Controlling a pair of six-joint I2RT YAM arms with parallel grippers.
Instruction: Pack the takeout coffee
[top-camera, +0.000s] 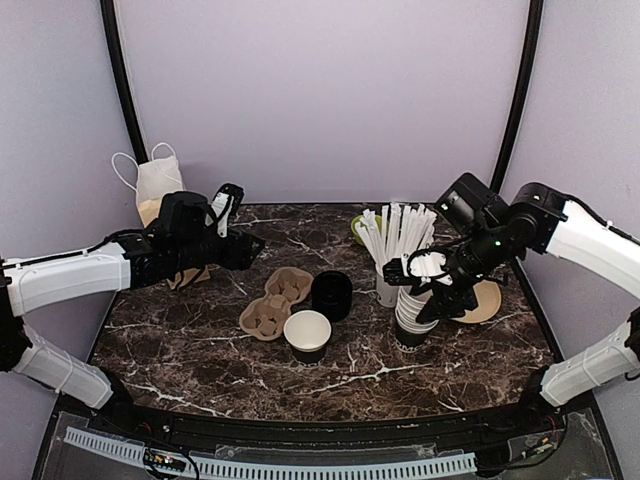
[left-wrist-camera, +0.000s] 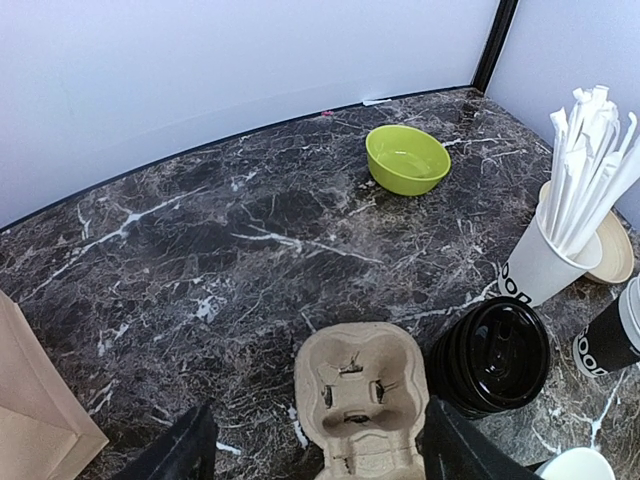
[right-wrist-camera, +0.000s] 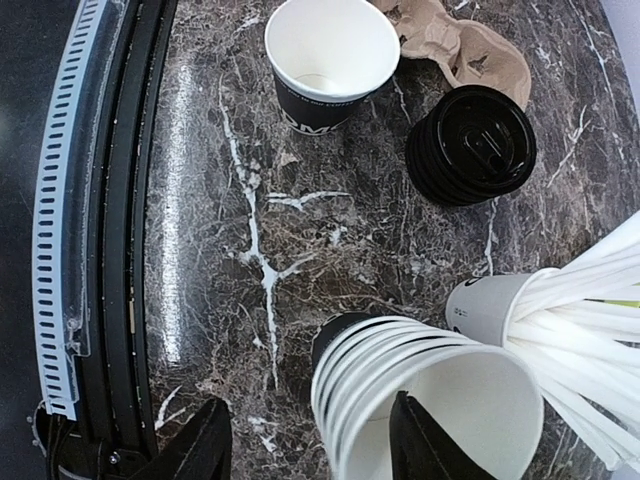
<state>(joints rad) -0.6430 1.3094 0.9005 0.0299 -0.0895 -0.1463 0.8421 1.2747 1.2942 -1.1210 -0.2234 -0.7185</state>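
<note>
Plain lilac walls (top-camera: 320, 100) close in a dark, white-veined marble tabletop (top-camera: 200, 345). The takeout coffee (top-camera: 307, 335), a black paper cup with a white inside, stands lidless at the front centre. It sits just beside the moulded brown pulp carrier (top-camera: 275, 300) and the glossy stack of black plastic lids (top-camera: 331, 295). We judge it light, thin-walled and easily crushed (it looks empty), so we would pinch it gently across the mid wall. The left gripper (left-wrist-camera: 318, 450) hovers spread and empty over the carrier. The right gripper (right-wrist-camera: 310, 445), jaws apart, straddles the rim of the nested stack of paper cups (right-wrist-camera: 400, 400), clamping nothing.
</note>
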